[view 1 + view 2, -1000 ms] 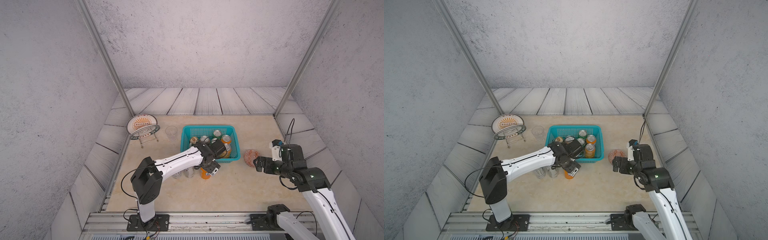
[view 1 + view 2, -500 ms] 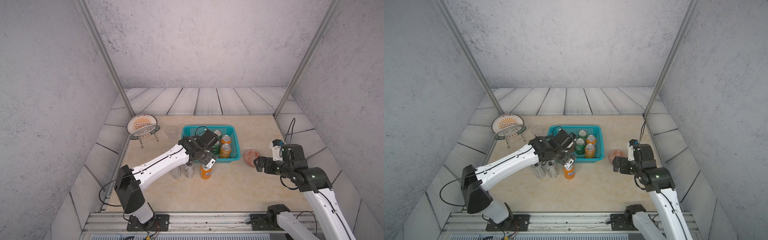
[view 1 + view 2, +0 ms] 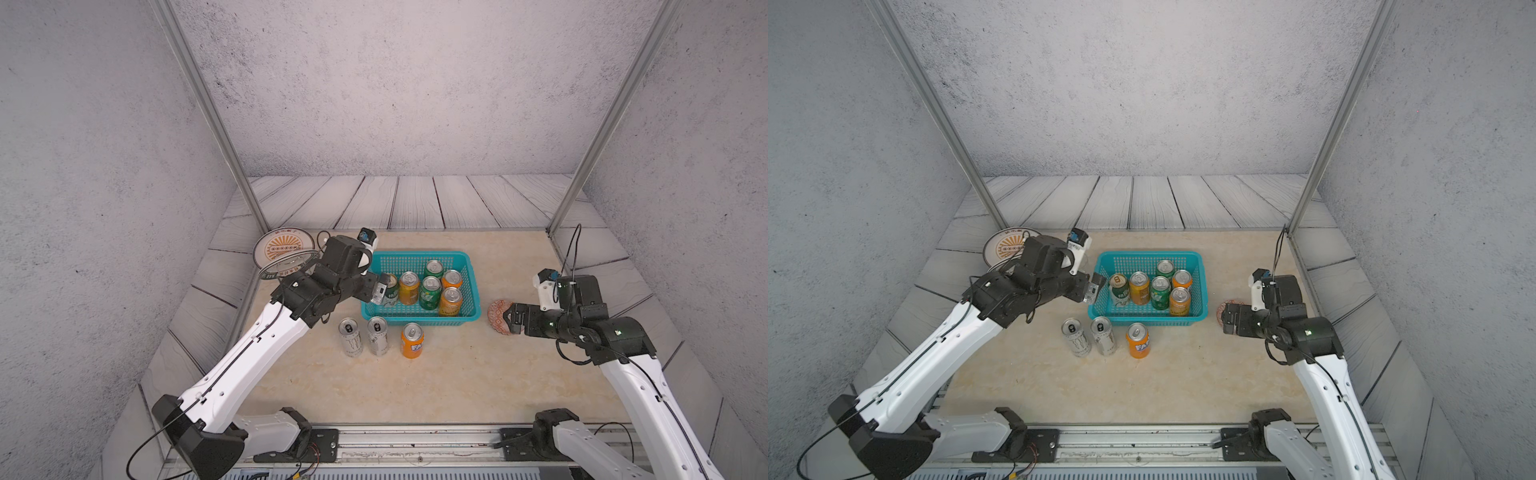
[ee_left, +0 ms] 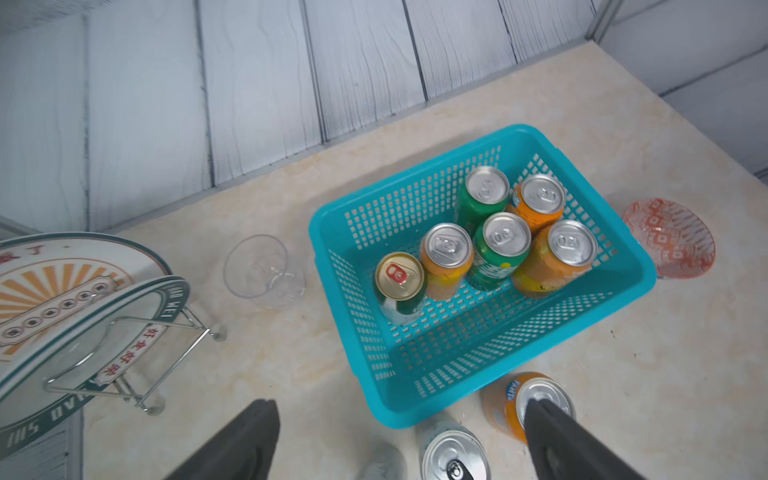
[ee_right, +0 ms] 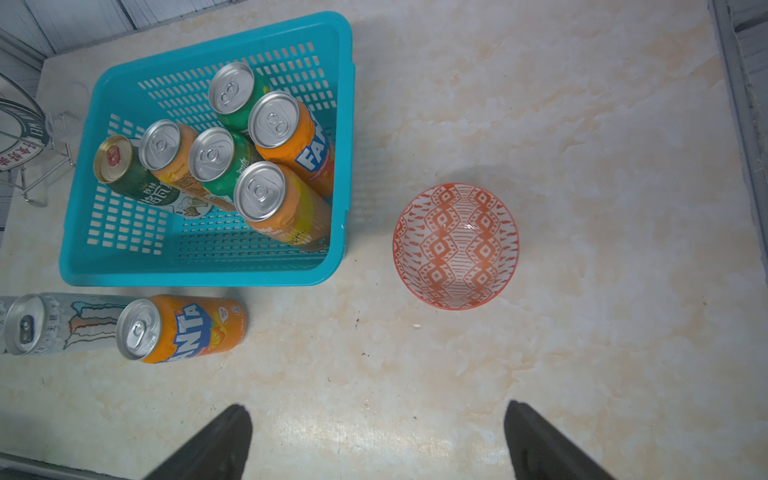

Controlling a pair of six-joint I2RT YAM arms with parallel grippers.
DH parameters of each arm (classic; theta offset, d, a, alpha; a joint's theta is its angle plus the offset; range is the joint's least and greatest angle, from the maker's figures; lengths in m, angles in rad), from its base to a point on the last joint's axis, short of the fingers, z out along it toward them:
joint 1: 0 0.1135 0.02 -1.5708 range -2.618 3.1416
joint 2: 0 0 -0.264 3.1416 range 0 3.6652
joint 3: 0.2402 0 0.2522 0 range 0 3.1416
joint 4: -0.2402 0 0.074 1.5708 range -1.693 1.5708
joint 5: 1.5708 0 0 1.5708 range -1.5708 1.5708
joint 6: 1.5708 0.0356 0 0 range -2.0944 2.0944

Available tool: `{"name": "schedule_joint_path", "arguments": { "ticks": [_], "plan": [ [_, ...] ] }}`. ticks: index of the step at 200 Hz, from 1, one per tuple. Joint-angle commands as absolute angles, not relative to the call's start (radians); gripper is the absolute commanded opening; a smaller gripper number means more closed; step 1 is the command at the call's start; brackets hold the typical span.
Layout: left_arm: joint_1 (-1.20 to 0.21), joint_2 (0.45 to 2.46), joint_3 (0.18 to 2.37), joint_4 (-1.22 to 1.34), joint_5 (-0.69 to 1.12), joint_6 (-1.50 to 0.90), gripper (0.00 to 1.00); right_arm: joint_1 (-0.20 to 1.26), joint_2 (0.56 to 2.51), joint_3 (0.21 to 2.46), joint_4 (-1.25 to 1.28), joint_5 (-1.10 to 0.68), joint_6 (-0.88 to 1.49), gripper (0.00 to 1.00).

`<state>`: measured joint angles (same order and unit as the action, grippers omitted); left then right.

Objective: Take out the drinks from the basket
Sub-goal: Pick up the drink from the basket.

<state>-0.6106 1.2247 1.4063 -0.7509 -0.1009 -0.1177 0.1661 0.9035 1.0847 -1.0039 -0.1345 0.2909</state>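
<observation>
"FANTA" on orange can (image 5: 187,328) outside basket (image 5: 187,277), "WEI" on plate rim (image 4: 174,301)

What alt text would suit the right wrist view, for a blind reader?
A turquoise perforated plastic basket holds six upright metal cans: three orange, two green, one white-green with gold top. Outside it stand an orange can and a tall silver-white can, with a small orange patterned bowl nearby. The right gripper is open, empty.

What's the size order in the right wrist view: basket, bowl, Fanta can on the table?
1. basket
2. bowl
3. Fanta can: about as long as the bowl is wide, but much narrower.
</observation>
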Motion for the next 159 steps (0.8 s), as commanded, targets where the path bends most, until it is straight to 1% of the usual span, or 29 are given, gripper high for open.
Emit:
{"name": "schedule_joint_path", "arguments": {
  "ticks": [1,38,102,159],
  "plan": [
    [-0.559,1.165,1.381,-0.705,-0.081,-0.091,0.99,0.166,0.931,1.109,-0.965,-0.17,0.278,0.99],
    [-0.466,1.079,1.289,-0.593,-0.086,-0.087,0.99,0.178,0.988,1.129,-0.926,-0.185,0.284,1.0],
    [-0.312,1.02,1.133,-0.461,-0.068,-0.158,0.99,0.241,1.096,1.168,-0.875,-0.16,0.29,0.99],
    [-0.24,0.999,1.038,-0.394,-0.037,-0.201,0.99,0.326,1.215,1.22,-0.84,-0.095,0.296,0.99]
  ]
}}
